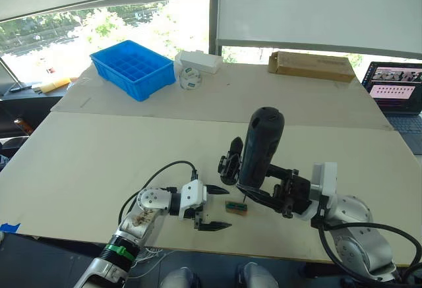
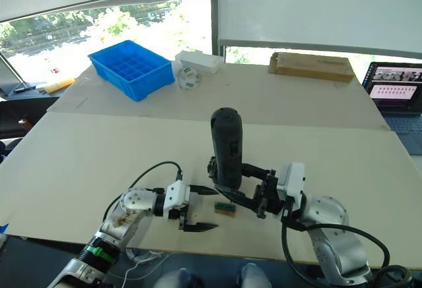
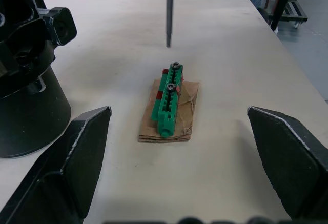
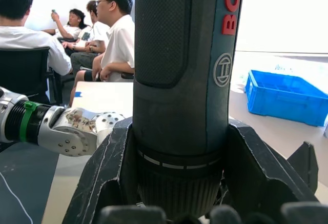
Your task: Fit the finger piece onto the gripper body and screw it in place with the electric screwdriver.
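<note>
Left eye view: the right gripper (image 1: 254, 192) has its jaws clamped on the electric screwdriver (image 1: 261, 147), held upright with its bit just above the small green-topped block (image 1: 236, 207) on the surface (image 1: 99, 149). The gripper body (image 1: 230, 165) stands just behind that block. The left gripper (image 1: 215, 207), jaws apart and holding nothing, sits beside the block. A blue tray (image 1: 131, 68), white box (image 1: 200, 61) and cardboard box (image 1: 311, 66) lie well beyond.

Left wrist view: the bit (image 3: 169, 9) hangs over the block's far end.

Right wrist view: 4 seated people (image 4: 110, 32) beyond the surface.

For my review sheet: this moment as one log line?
right gripper: shut on upright black electric screwdriver | bit above green-topped brown block | left gripper: open, empty | squat black gripper body: beside block
</note>
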You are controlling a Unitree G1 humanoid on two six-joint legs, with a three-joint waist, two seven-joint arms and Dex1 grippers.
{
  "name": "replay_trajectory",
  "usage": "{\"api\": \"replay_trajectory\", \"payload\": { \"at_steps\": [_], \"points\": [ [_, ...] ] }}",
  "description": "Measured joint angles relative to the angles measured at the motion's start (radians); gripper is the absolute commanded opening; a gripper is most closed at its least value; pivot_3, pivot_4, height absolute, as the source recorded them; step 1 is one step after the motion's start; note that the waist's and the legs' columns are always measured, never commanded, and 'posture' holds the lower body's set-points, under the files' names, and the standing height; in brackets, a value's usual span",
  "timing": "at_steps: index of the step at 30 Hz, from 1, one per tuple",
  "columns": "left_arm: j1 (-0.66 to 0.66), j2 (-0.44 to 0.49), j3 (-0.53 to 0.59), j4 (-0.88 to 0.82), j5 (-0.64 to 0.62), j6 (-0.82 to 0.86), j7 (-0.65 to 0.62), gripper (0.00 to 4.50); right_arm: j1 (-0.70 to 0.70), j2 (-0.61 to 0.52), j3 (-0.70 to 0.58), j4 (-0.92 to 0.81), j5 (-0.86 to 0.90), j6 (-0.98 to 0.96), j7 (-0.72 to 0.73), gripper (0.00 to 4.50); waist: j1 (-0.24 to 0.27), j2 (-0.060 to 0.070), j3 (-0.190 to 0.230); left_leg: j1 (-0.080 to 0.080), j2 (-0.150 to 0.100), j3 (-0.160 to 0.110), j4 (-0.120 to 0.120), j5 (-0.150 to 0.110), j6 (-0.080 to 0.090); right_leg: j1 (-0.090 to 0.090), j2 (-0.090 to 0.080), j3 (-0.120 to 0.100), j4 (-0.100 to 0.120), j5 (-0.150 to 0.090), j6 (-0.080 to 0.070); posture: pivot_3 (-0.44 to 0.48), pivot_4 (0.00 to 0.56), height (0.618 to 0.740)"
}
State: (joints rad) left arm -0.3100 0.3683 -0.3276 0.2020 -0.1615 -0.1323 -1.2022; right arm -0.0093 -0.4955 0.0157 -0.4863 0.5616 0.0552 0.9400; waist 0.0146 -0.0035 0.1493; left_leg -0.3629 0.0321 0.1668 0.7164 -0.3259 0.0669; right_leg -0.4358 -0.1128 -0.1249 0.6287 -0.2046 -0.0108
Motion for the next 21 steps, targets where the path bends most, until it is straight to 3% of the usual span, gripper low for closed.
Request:
{"api": "replay_trajectory", "payload": {
  "at_steps": [21],
  "points": [
    [-0.001, 0.0, 0.0, 0.005, 0.0, -0.001, -0.001, 4.5, 0.02, 0.015, 0.005, 0.025, -0.03, -0.006, 0.019, 1.92, 0.0, 0.0, 0.0, 0.0, 0.0, 0.0, 0.0, 0.0, 0.0, 0.0, 0.0, 0.0, 0.0, 0.0, 0.0, 0.0, 0.15, 0.74]
  ]
}}
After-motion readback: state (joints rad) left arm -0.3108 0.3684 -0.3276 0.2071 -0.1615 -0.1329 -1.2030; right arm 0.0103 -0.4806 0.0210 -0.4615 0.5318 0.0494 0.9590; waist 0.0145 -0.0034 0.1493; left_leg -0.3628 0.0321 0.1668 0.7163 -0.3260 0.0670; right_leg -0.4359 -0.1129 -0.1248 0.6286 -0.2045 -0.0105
